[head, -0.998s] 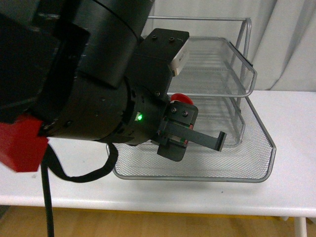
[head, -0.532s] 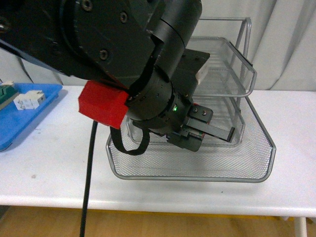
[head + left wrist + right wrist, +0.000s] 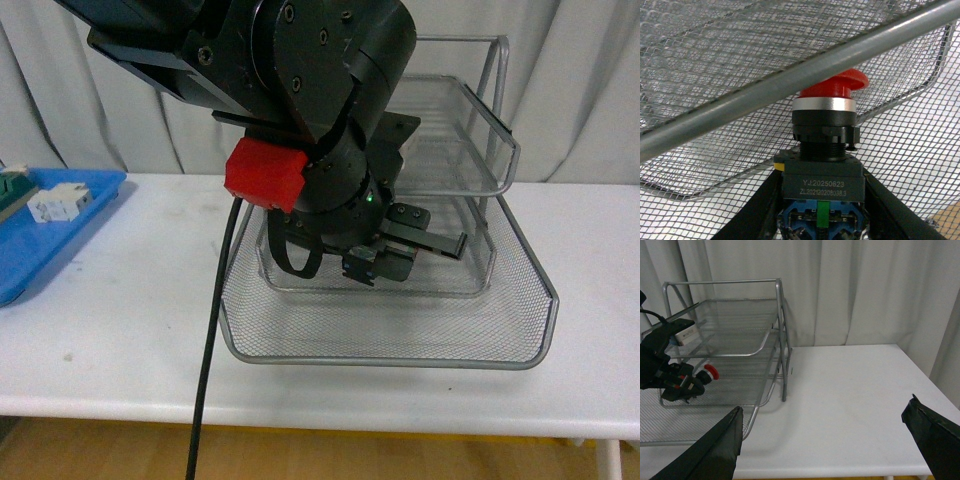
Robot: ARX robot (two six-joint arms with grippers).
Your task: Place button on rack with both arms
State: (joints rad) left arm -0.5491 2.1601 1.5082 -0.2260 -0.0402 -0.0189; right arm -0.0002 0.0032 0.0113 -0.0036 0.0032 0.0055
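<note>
The silver wire-mesh rack (image 3: 500, 150) stands on the white table; it also shows in the right wrist view (image 3: 780, 315). My left gripper (image 3: 420, 250) reaches into the rack, above the middle tier and below the top one. It is shut on the button (image 3: 822, 185), gripping the blocky grey body. The red cap (image 3: 835, 85) points at the mesh, with a tier's rim tube (image 3: 790, 75) crossing it. The cap also shows in the right wrist view (image 3: 711, 372). In the front view the arm hides the button. My right gripper (image 3: 825, 440) is open and empty over bare table beside the rack.
A blue tray (image 3: 40, 240) lies at the table's left edge with a white terminal block (image 3: 60, 203) and a green-beige block (image 3: 10, 185). A black cable (image 3: 215, 330) hangs from the left arm in front of the rack. Curtains hang behind.
My left arm has moved away from the camera and carried the button deeper into the rack. The blue tray has come into view.
</note>
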